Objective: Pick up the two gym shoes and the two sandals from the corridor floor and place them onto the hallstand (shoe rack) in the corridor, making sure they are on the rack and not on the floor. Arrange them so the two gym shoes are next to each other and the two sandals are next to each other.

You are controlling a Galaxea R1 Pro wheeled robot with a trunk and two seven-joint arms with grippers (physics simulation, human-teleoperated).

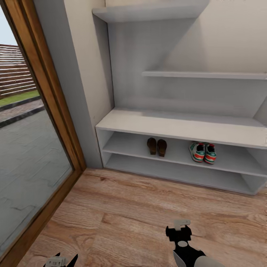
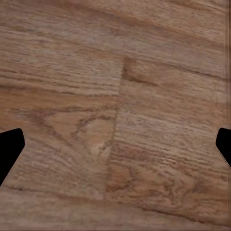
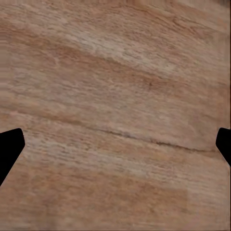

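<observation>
Shoes all on the hallstand (image 1: pixel 178 124), none on the corridor floor (image 1: pixel 129 207). Two sandals (image 1: pixel 157 146) sit side by side, touching or nearly so, on the upper of the two low open compartments, toward its left half, toes pointing inward to the back wall. Two gym shoes (image 1: pixel 203 152) sit side by side on the same shelf, right of centre, heels toward me, close to the shelf's front edge. Clear gap of bare shelf between the two pairs; more bare shelf left of the sandals up to the side wall and right of the gym shoes. Lower compartment just above the floor, flat top over both, two staggered shelves higher up against the back.

Hallstand's left end stands against a grey wall corner; a wood-framed glass door (image 1: pixel 40 122) runs along the left, its frame meeting the floor. Open plank floor lies between me and the rack front, wide and unobstructed.

My right tool (image 1: pixel 181 223) hangs over the floor at lower centre-right, well apart from the rack. My left tool (image 1: pixel 61 260) peeks in at the bottom edge, lower left. Both wrist views look at wood planks (image 2: pixel 115 115) (image 3: pixel 115 115) with dark fingertips (image 2: pixel 9 149) (image 3: pixel 9 149) at opposite edges, so both tools are spread wide, gripping nothing.
</observation>
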